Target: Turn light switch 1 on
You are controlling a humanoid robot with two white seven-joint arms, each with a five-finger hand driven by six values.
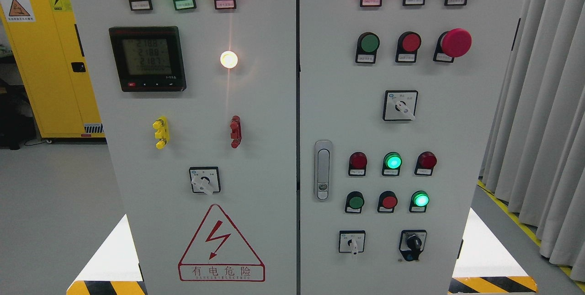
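While no robot hand shows anywhere in the head view (its state cannot be told), the likeliest candidate for light switch 1 point(351, 242), a small white rotary knob, sits low on the cabinet's right door point(457, 149), beside a black selector point(413, 244). Judged stiff, light, detented; pinch its lever. Neighbouring buttons point(387, 202) crowd above, the door handle point(323, 169) stands left.

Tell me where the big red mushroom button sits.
Head view: the red mushroom button is upper right on the right door, beside a flat red button.
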